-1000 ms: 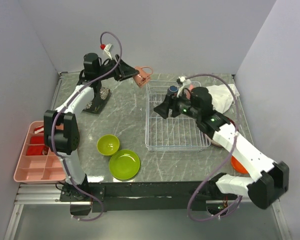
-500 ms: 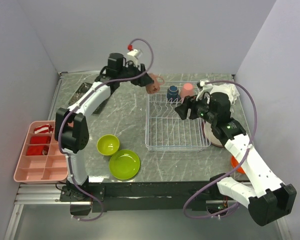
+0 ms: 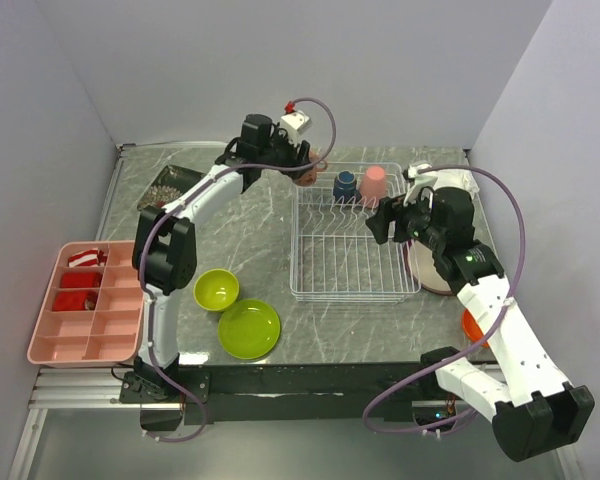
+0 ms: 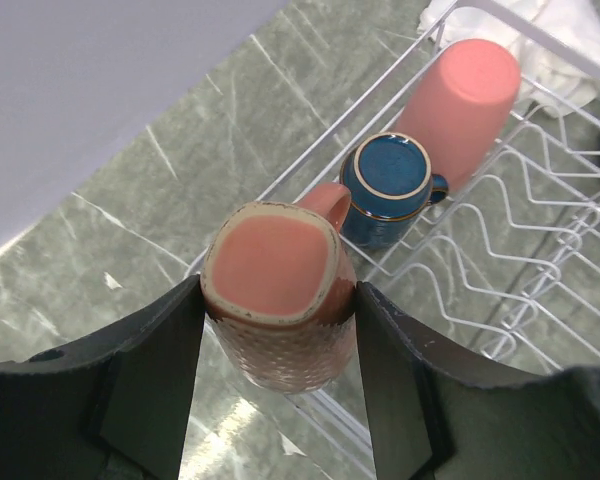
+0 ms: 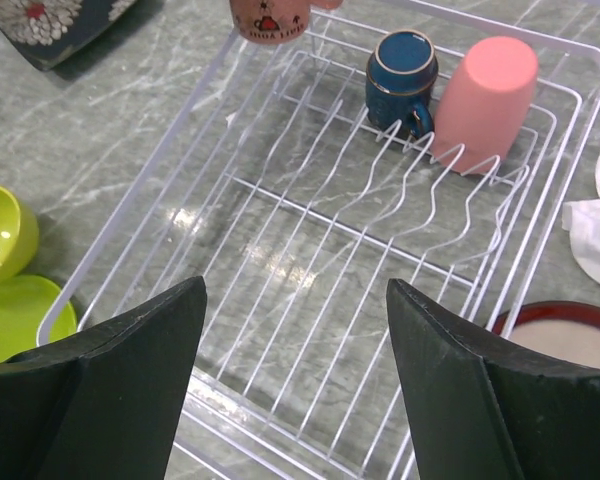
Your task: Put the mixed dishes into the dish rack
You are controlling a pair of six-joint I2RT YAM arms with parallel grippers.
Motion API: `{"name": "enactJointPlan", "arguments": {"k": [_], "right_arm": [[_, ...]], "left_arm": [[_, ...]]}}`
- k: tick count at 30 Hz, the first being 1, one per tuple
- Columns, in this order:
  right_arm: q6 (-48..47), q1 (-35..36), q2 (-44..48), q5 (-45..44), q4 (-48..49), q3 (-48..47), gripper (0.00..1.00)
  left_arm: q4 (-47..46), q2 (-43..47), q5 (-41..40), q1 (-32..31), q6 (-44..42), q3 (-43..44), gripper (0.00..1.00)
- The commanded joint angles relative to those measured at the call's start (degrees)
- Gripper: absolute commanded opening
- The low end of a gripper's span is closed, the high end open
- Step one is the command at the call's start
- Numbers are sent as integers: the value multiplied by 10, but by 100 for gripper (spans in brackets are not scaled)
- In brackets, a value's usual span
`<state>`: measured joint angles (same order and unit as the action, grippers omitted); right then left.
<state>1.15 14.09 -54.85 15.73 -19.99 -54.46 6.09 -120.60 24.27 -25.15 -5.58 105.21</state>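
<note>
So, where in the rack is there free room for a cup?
The near half of the rack is bare, from the prong row to the front rim. Crowded: the far side, where the blue cup and the pink cup sit.

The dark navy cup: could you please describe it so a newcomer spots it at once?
Find the white wire dish rack on the grey marbled table. Two cups stand at its far end; the dark navy glazed cup is the left one. It is squat and handled, unlike the taller pink cup.

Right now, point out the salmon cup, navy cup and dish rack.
salmon cup (image 4: 272,268), left wrist view, upper face
navy cup (image 4: 385,168), left wrist view, upper face
dish rack (image 5: 310,215), right wrist view, floor wire
</note>
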Motion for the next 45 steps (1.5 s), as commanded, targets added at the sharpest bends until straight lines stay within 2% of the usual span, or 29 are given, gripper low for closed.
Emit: {"name": "enactJointPlan", "arguments": {"k": [1,14,34,37,39,40,45], "right_arm": [[-30,-8,0,-7,-15,-37,81],[-16,-34,-15,-4,-11,-37,82],[-12,-39,-31,-9,-24,-43,82],[-12,-39,-37,-8,-21,-43,82],[-12,-38,-41,-7,-15,-43,82],[-2,-39,-45,-6,-14,-43,82],[17,-39,-52,-4,-1,-43,82]], "left_arm": [[-30,-12,-40,-11,-42,39,13],[-42,-39,-46,-33,-30,68,12],[-89,-106,-64,-45,-22,83,14],[-90,-105,-70,-46,-17,71,17],[-88,-100,-77,-45,-11,61,23],[-88,-95,-87,-46,-9,56,30],[-92,-74,-112,-45,-11,25,43]]}}
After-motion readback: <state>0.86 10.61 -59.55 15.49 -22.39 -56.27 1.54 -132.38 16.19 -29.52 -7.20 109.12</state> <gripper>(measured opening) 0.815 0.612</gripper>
